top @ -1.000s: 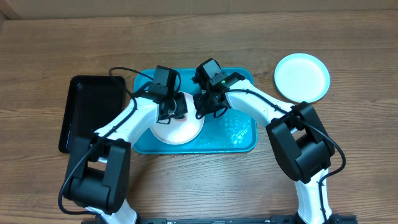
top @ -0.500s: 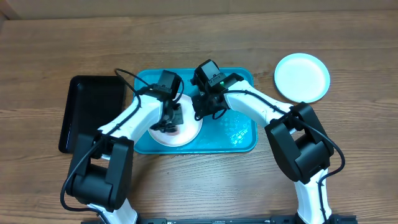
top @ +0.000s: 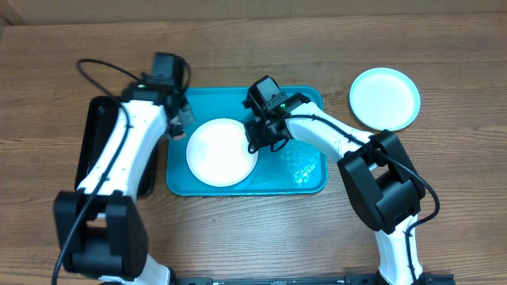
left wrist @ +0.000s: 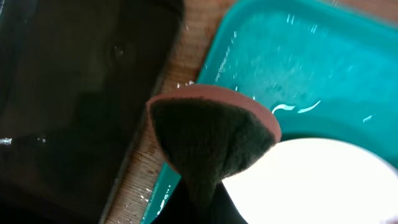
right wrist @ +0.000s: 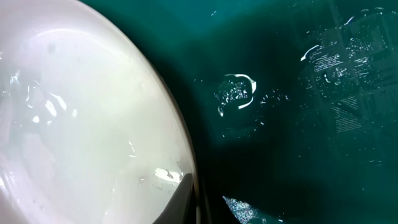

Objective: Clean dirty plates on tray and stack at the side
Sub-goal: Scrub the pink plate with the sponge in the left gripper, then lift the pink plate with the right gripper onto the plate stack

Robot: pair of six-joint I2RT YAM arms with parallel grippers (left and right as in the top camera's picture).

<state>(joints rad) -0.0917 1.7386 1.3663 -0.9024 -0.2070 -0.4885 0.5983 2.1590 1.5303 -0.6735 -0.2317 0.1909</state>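
Near the bench's centre, on the turquoise tray (top: 313, 158), the white plate (top: 222, 152) is pinched at its right rim by the right gripper (top: 257, 138). A sponge (left wrist: 211, 137) is clamped in the left gripper (top: 181, 119). If lifted, the wet rim could be let slip.

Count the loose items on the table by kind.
Plates: 2, white plate and pale plate
Trays: 2, turquoise tray and black tray
Sponge: 1
Total: 5

Soft even light; wet glare, blurry close-ups.
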